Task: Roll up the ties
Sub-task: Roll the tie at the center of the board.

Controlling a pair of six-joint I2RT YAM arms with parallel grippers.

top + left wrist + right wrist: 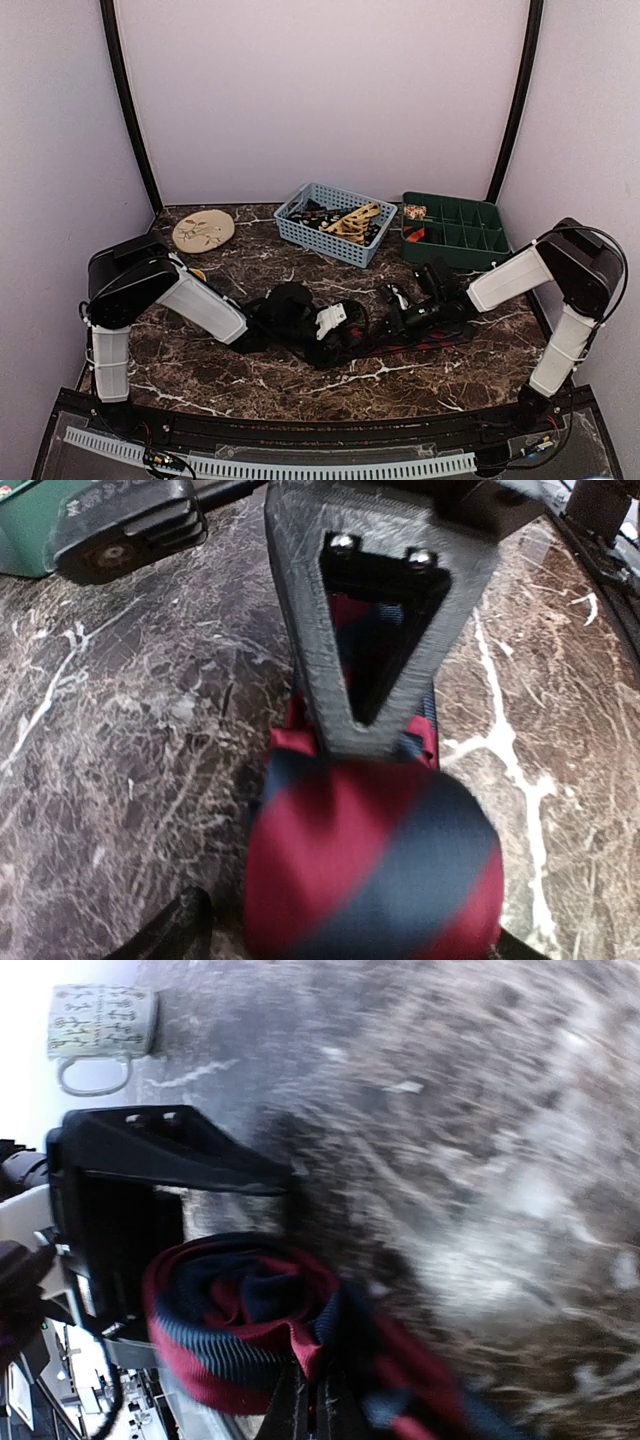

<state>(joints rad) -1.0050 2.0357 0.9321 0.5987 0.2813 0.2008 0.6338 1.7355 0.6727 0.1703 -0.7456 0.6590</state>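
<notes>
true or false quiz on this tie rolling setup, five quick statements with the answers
1. The striped tie is partly rolled into a coil. True.
2. The blue basket is empty. False: it holds tan and dark items.
3. The round tan disc lies at the back left of the table. True.
4. The green tray sits left of the basket. False: it is on the basket's right.
5. The right gripper is wide open. False: it is shut on the striped tie.
</notes>
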